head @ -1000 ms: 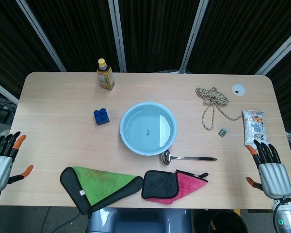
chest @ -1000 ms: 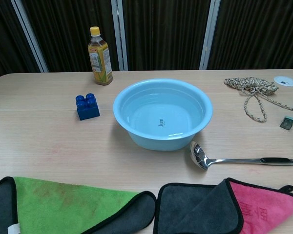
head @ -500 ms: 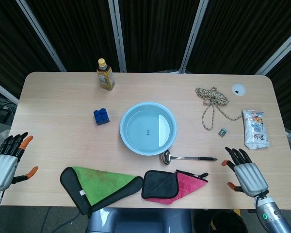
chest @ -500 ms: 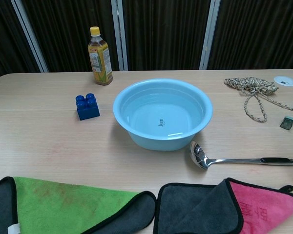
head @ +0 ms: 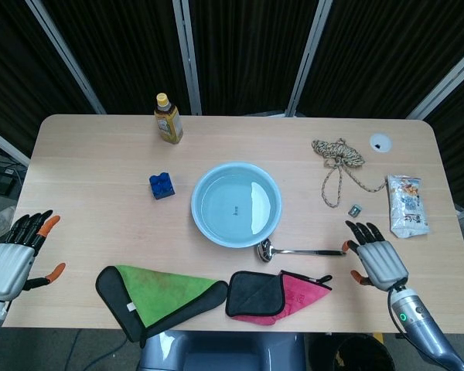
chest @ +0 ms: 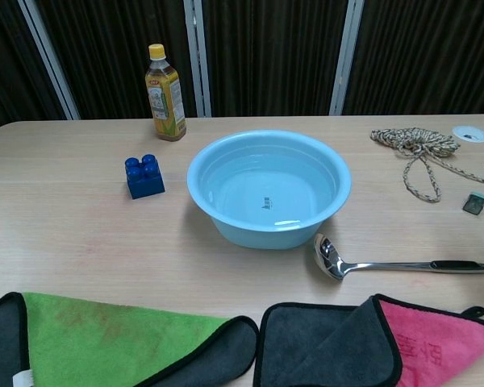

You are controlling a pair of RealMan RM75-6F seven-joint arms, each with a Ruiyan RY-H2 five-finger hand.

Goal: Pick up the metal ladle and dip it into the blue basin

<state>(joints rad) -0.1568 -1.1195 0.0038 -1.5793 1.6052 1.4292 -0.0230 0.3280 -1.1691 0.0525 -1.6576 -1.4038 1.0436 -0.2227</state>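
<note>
Dark curtains hang behind our pale wooden table (head: pixel 85 178), and everything on it sits quiet. Dead centre is the blue basin (head: pixel 236 204), water in it by the look of the chest view, and just in front of it, toward our right, lies the metal ladle (head: pixel 298 251): bowl close against the basin's near wall, whether touching we cannot tell, handle running flat out to the right with its dark grip at the far end.

Our right hand (head: pixel 377 260) is over the table's right side, fingers spread and holding nothing, index fingertip just beside the end of the ladle handle. No contact that we can make out. Our left hand (head: pixel 15 251) hangs off the left edge, fingers apart too, well clear of the action.

So we judge this to be the approach: the pick-up is not yet made. The next move calls for our right hand to come over the handle's end and close around it; the handle lies flat on the wood, so getting fingers beneath it may be the fiddly part. After that, a lift and a short carry left over the rim.

Around us: a bottle (head: pixel 168 118) at the back, a blue block (head: pixel 162 185), a coil of rope (head: pixel 338 158), a snack packet (head: pixel 407 205), and green (head: pixel 158 291) and pink (head: pixel 298 292) cloths along the near edge, the pink cloth just below the ladle.
</note>
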